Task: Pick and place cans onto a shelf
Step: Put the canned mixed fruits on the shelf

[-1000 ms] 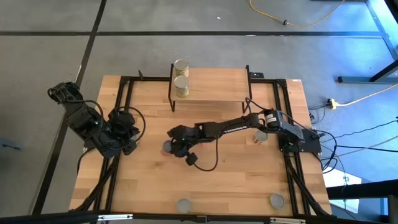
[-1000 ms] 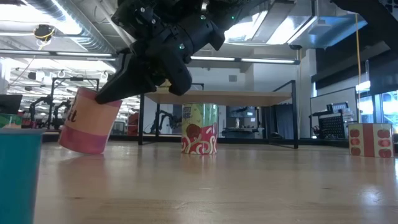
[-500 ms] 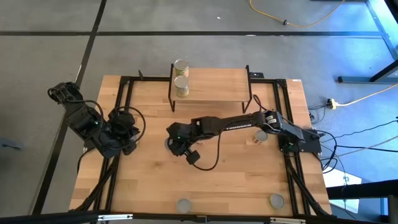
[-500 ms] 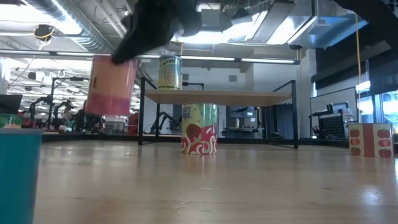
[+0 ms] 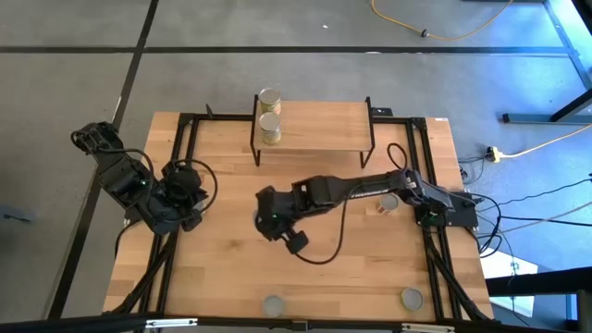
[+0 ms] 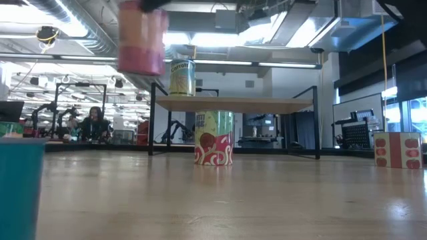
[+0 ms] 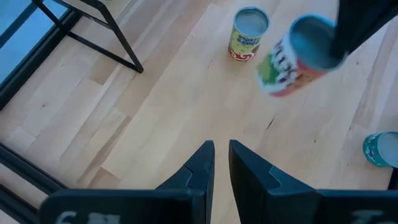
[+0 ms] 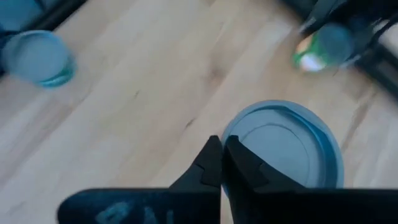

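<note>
I judge the carry step is in hand. My right hand is clamped on the rim of a pink-labelled can, held clear of the table near its middle. Next I must swing it toward the shelf, over the board beside the two cans already standing at the shelf's left end, then lower it upright. The right arm reaches far across, elbow bent. My left hand waits at the table's left side, fingers nearly together, holding nothing.
</note>
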`<state>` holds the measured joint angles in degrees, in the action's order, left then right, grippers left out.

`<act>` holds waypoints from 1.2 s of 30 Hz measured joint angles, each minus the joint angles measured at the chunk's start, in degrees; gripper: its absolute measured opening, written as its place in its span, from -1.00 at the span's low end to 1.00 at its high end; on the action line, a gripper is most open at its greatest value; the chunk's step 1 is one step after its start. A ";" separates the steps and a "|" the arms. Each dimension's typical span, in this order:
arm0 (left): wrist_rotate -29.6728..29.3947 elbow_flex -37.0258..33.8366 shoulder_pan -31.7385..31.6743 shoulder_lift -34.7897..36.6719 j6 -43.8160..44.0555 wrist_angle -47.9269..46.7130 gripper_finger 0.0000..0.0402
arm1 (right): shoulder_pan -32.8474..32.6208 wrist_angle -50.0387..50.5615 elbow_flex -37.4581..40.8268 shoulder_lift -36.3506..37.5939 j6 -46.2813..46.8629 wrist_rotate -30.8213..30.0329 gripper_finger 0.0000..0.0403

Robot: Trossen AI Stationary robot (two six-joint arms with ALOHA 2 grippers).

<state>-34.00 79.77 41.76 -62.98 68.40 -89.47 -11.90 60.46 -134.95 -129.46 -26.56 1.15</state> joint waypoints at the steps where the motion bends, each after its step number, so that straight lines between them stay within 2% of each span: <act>1: 0.00 0.00 0.00 0.00 0.00 0.00 -0.79 | -0.24 1.30 -0.02 0.11 1.07 0.06 -0.97; 8: 0.20 0.00 0.01 0.00 -1.59 0.15 -0.79 | -2.41 15.02 0.10 0.67 7.85 -0.24 -0.97; 11: 0.17 0.00 0.02 0.00 -2.82 0.15 -0.79 | -3.73 17.55 0.10 0.69 8.35 -0.51 -0.97; 19: 0.04 0.00 0.01 0.00 -2.75 0.17 -0.79 | -6.16 19.74 0.25 0.69 8.40 -3.04 -0.97; 29: -0.74 0.00 0.01 0.00 0.33 0.48 -0.79 | -6.10 24.00 6.52 0.67 5.95 -3.07 -0.97; 32: -1.51 0.00 0.00 0.00 1.15 0.71 -0.79 | -5.99 23.57 8.06 0.67 3.19 -2.57 -0.97; 36: -1.51 0.00 0.01 0.00 2.10 0.74 -0.79 | -5.75 19.39 9.73 0.68 -1.54 1.22 -0.97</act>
<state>-35.51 79.77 41.77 -62.98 70.50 -88.73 -17.65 79.85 -125.21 -128.78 -28.09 2.37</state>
